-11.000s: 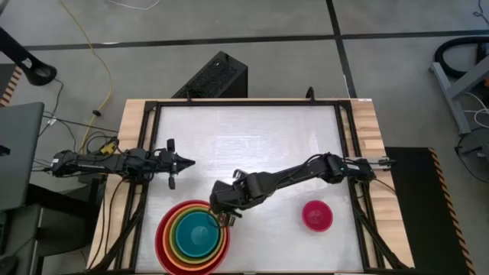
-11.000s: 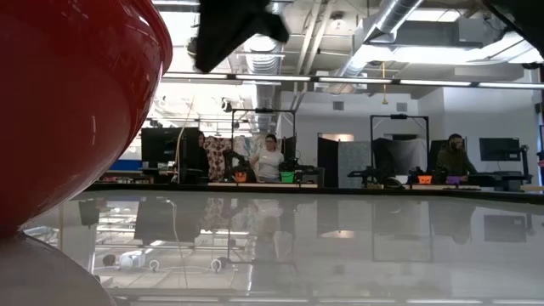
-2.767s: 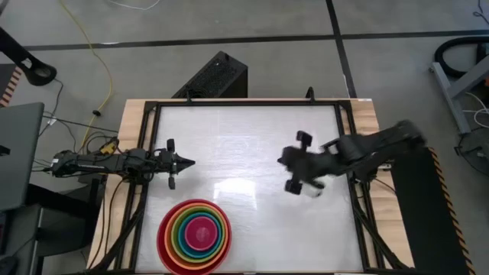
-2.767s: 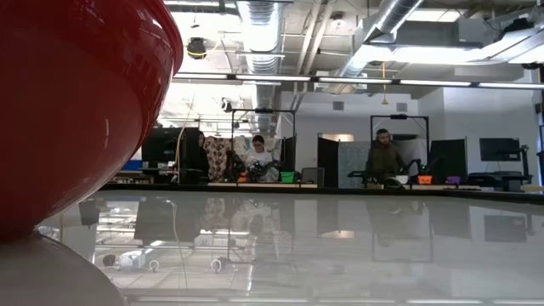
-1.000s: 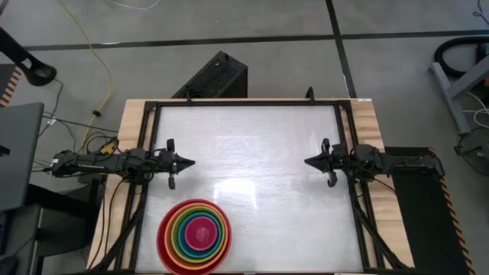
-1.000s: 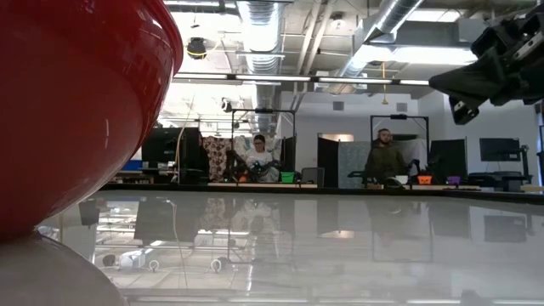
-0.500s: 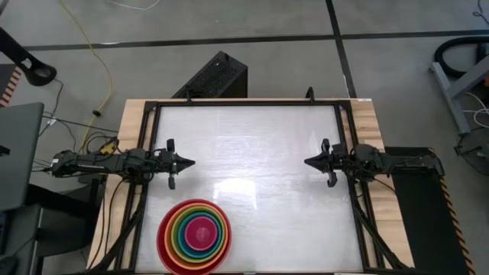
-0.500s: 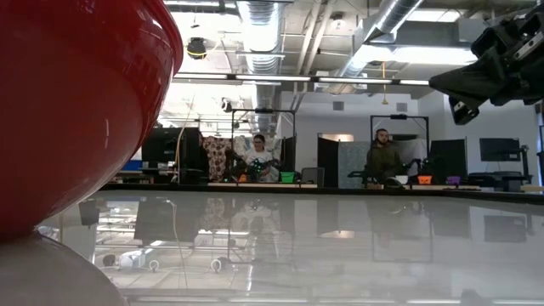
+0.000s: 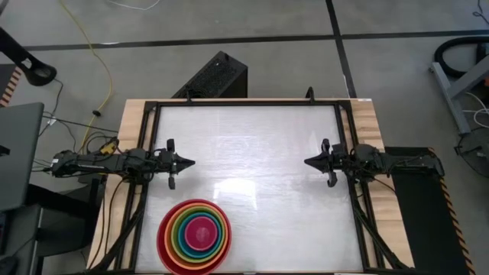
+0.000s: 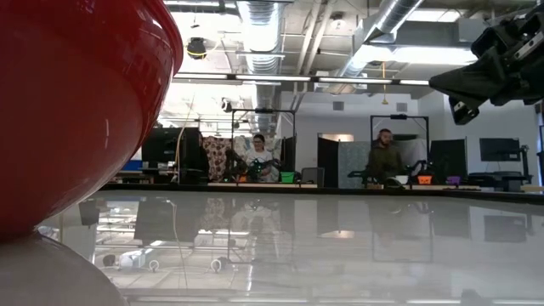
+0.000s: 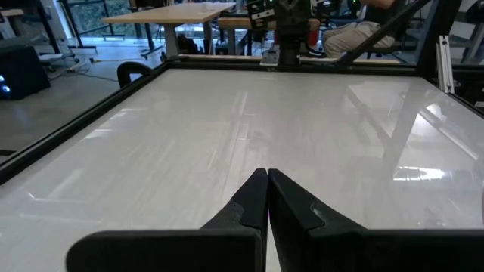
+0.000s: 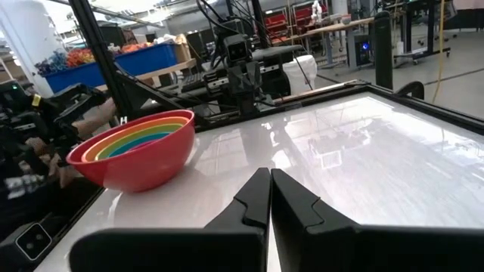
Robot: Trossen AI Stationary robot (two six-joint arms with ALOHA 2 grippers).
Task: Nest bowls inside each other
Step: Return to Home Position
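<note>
The bowls [image 9: 194, 236] stand nested on the table near its front left: red outermost, then orange, lime green, teal blue, and magenta pink [image 9: 200, 232] in the middle. The red bowl [image 10: 76, 110] fills the low view's left, and the stack [image 12: 134, 149] also shows in the right wrist view. My left gripper [image 9: 189, 163] is shut, level above the table's left edge, away from the bowls. My right gripper [image 9: 308, 162] is shut, level above the right edge. Both wrist views show fingertips together [image 11: 268, 175] [image 12: 270, 174].
A black frame [image 9: 244, 102] rims the white table [image 9: 252, 145]. The table's middle and far part lie bare between the two grippers. In the low view, people sit at benches [image 10: 268, 166] in the room beyond the table.
</note>
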